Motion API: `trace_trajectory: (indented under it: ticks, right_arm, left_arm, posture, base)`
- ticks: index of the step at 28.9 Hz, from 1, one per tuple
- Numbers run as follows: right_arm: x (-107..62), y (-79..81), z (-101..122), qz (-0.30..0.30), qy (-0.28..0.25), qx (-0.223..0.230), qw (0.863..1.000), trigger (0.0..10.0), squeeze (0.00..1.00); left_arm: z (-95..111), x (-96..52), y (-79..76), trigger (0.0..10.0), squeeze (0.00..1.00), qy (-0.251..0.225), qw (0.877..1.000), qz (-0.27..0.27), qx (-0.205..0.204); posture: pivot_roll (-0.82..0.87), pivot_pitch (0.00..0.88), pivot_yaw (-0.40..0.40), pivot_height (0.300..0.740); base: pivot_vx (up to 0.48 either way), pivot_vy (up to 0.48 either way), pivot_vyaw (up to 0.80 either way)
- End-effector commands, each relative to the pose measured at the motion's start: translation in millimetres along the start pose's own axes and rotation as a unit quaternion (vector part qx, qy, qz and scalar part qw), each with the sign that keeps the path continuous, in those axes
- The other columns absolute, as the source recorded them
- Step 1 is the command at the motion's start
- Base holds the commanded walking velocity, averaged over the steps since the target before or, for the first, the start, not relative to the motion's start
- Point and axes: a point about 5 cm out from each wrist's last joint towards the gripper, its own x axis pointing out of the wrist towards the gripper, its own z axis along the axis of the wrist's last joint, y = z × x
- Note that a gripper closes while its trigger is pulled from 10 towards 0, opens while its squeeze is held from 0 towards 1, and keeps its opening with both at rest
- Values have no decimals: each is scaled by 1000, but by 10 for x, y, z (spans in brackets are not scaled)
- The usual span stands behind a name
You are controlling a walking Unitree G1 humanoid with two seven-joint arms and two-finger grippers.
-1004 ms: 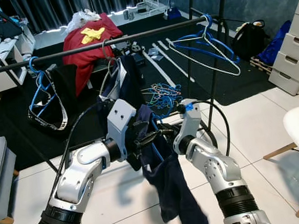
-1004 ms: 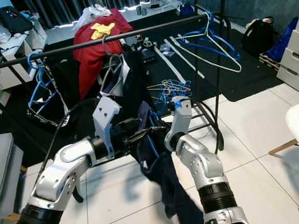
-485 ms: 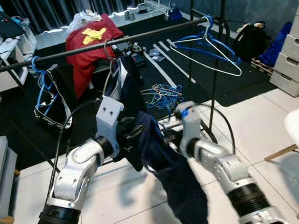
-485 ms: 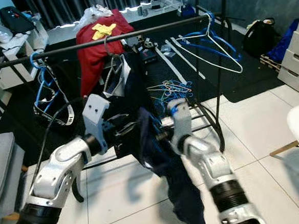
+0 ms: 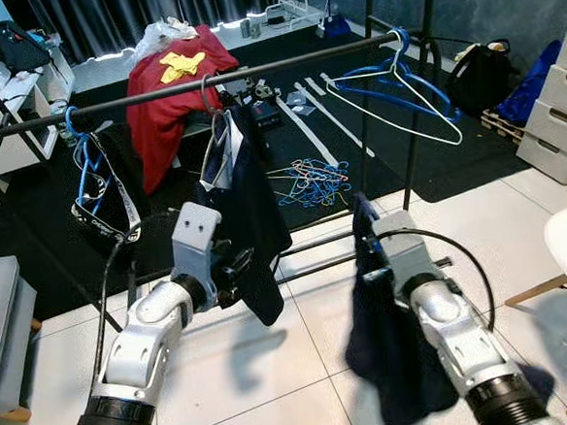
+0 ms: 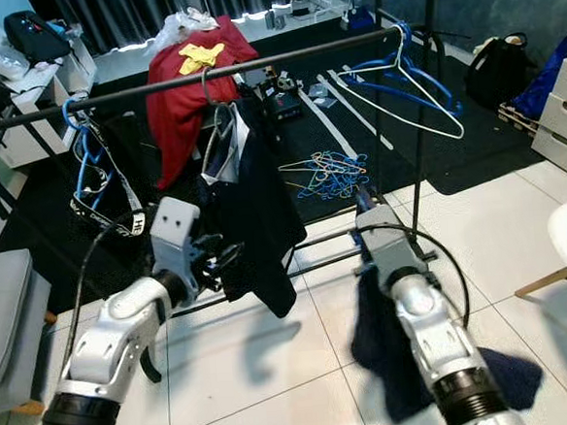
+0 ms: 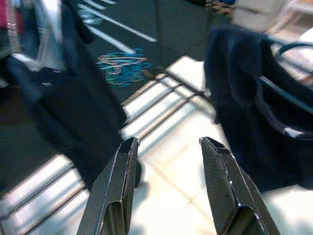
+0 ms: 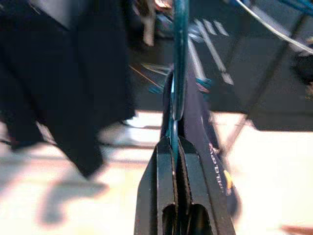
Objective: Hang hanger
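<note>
The left gripper (image 7: 166, 186) sits at the lower left with its fingers (image 7: 117, 191) spread apart. The right gripper (image 8: 174, 147), at the lower right, is pinched tight.

I'm in a lived-in home rm, bedroom/laundry corner. Black metal clothes rail (image 5: 254, 74) w/ blue wire hangers (image 5: 391, 83) & a dark navy garment (image 5: 249, 205). Red cloth heap (image 5: 172, 84), loose pile of wire hangers (image 5: 310, 179) on dark carpet, white tile floor (image 5: 275, 369), white drawer unit (image 5: 554, 116), dark curtains (image 5: 153, 12).
</note>
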Motion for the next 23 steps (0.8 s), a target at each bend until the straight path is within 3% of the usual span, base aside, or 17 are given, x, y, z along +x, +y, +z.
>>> trace_trajectory:
  ticks: [1,3,4,6,7,10,11,12,13,16,17,18,20,21,22,23]
  right_arm:
    - [-63,37,36,66,-39,64,995,10000,0]
    - [-63,37,36,66,-39,64,995,10000,0]
    - [-138,44,20,130,-48,94,986,10000,0]
    - [-138,44,20,130,-48,94,986,10000,0]
    - [-239,60,-24,213,-38,89,972,10000,0]
    - [-239,60,-24,213,-38,89,972,10000,0]
    - [-336,53,-66,278,-24,74,957,10000,0]
    - [-336,53,-66,278,-24,74,957,10000,0]
    - [-441,-6,-99,340,-3,42,939,10000,0]
    - [-441,-6,-99,340,-3,42,939,10000,0]
    - [-542,-66,-94,392,6,27,919,10000,0]
    - [-542,-66,-94,392,6,27,919,10000,0]
    - [-710,-213,33,492,8,-48,869,10000,0]
    - [-710,-213,33,492,8,-48,869,10000,0]
    - [-744,-260,86,515,5,-79,853,10000,0]
    - [-731,-310,154,517,-13,-131,846,10000,0]
  left_arm:
    - [-99,-44,144,10000,0,16,999,34,34]
    - [-99,-44,144,10000,0,16,999,34,34]
    - [-111,-46,213,10000,0,17,998,49,46]
    - [-111,-46,213,10000,0,17,998,49,46]
    - [-97,-40,295,10000,0,12,996,69,50]
    - [-97,-40,295,10000,0,12,996,69,50]
    - [-75,-44,393,10000,0,8,994,94,58]
    - [-75,-44,393,10000,0,8,994,94,58]
    - [-43,-82,516,10000,0,6,992,108,72]
    - [-43,-82,516,10000,0,6,992,108,72]
    - [-10,-131,605,10000,0,1,991,104,80]
    - [-10,-131,605,10000,0,1,991,104,80]
    - [-15,-346,744,10000,0,-1,994,49,99]
    - [-15,-346,744,10000,0,-1,994,49,99]
    - [-27,-425,770,10000,0,0,994,26,106]
    - [-32,-502,767,10000,0,-1,994,-3,106]
  posture:
    - [-61,62,113,740]
    - [-61,62,113,740]
    - [-64,61,115,740]
    - [-64,61,115,740]
    - [-65,58,117,740]
    - [-65,58,117,740]
    - [-65,57,117,740]
    - [-65,57,117,740]
    - [-62,58,111,740]
    - [-62,58,111,740]
    - [-60,59,107,740]
    - [-60,59,107,740]
    - [-53,64,100,740]
    - [-53,64,100,740]
    - [-53,65,98,740]
    - [-51,67,91,740]
  base:
    - [0,0,0]
    - [0,0,0]
    - [0,0,0]
    - [0,0,0]
    - [0,0,0]
    - [0,0,0]
    - [0,0,0]
    - [0,0,0]
    - [0,0,0]
    - [0,0,0]
    - [0,0,0]
    - [0,0,0]
    - [0,0,0]
    - [0,0,0]
    - [0,0,0]
    - [0,0,0]
